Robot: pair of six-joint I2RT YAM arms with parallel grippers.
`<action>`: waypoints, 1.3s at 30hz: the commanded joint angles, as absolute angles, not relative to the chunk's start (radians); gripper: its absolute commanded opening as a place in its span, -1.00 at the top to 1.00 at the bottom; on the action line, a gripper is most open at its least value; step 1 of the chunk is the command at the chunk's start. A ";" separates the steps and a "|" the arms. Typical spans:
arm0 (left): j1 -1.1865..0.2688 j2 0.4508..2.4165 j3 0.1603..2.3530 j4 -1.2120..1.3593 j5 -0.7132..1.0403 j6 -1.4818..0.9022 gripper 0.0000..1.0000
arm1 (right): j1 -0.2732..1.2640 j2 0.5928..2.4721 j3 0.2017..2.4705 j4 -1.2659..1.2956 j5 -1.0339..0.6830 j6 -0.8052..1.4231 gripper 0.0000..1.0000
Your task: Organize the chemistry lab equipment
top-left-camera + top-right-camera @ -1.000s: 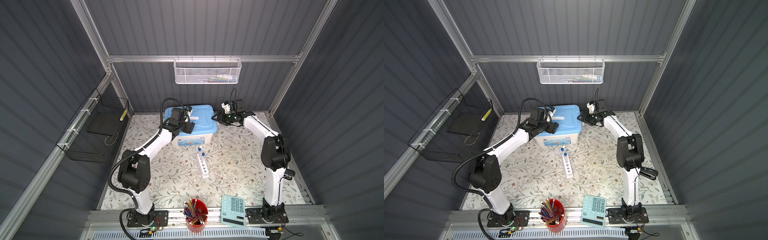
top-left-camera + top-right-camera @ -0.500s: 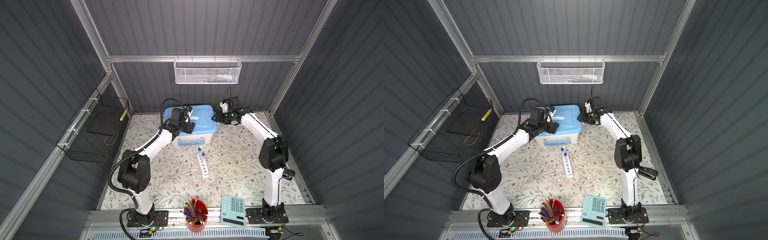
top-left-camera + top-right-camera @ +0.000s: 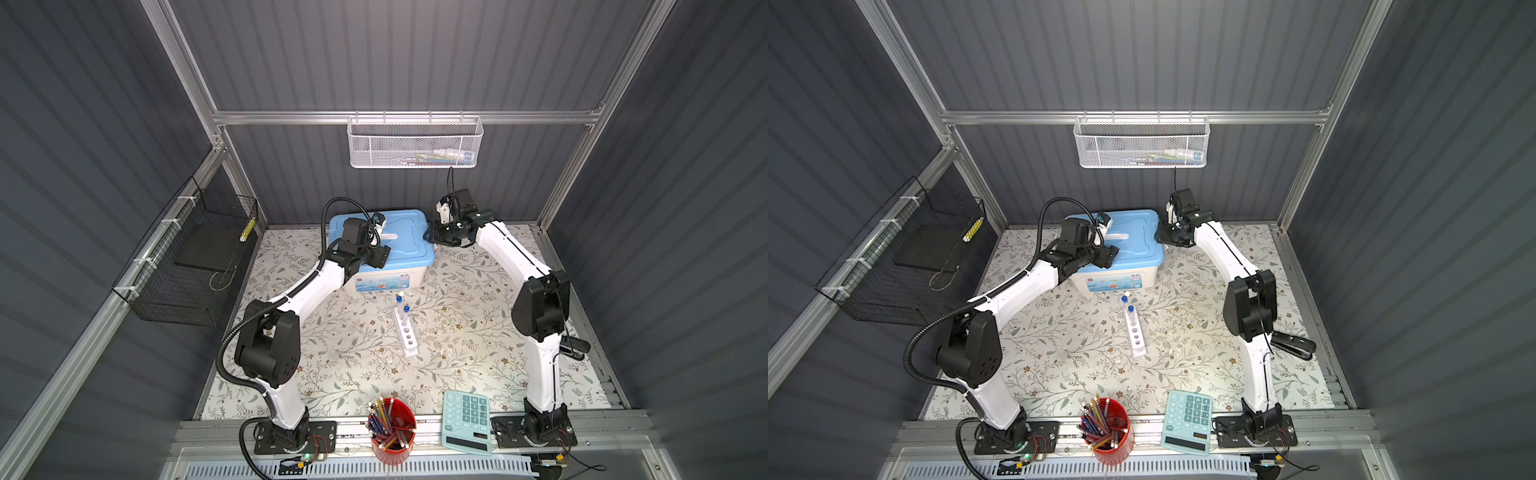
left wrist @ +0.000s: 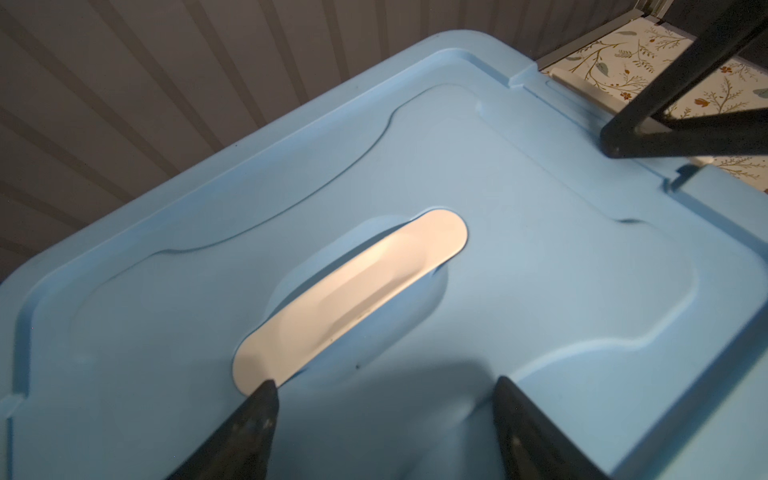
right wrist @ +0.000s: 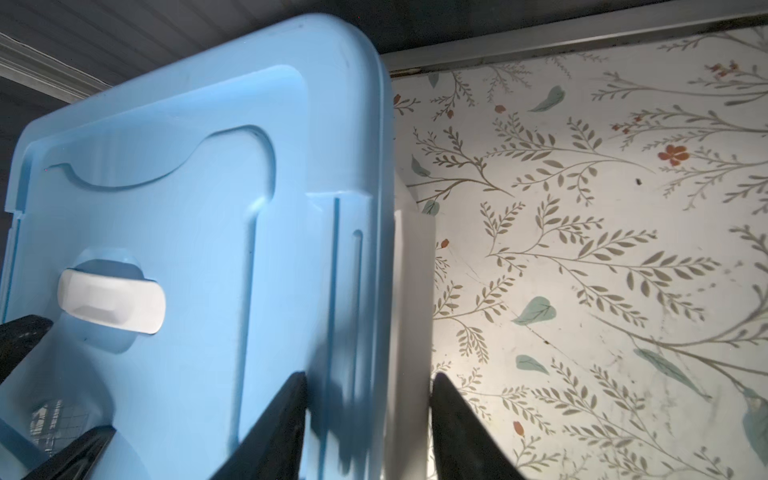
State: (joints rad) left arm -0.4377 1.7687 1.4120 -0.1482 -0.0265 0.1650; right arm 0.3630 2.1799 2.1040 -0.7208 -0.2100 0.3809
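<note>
Two clear, blue-capped tubes [image 3: 401, 304] upright in white rack [image 3: 409, 338]; left gripper [image 4: 384, 384] wide; right gripper [image 5: 368, 382] astride lid [image 5: 208, 232] edge, grip unclear.

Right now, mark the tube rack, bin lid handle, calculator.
Tube rack [image 3: 408, 338]: in a top view, holed top face.
Bin lid handle [image 4: 353, 295]: left wrist view, middle of white grip.
Calculator [image 3: 465, 417]: in a top view, keypad.

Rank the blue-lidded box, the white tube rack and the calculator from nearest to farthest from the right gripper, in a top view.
From the right gripper:
1. blue-lidded box, back of table, beside it.
2. white tube rack, mid-table.
3. calculator, front edge.
</note>
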 commanded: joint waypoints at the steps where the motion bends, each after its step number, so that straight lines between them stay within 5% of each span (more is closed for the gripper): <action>1: -0.440 1.759 1.384 -0.178 -0.032 0.175 -0.62 | 0.371 2.245 2.114 -0.866 -0.133 0.350 0.03; 21: -0.440 1.747 1.359 -0.161 -0.036 0.179 -0.61 | 0.399 2.269 2.211 -0.945 -0.044 0.338 0.25; 29: -0.439 1.739 1.353 -0.160 -0.040 0.183 -0.61 | 0.372 2.214 2.265 -0.941 -0.118 0.337 -0.26; 39: -0.439 1.752 1.364 -0.161 -0.029 0.181 -0.60 | 0.322 2.186 2.170 -0.857 -0.301 0.349 -0.44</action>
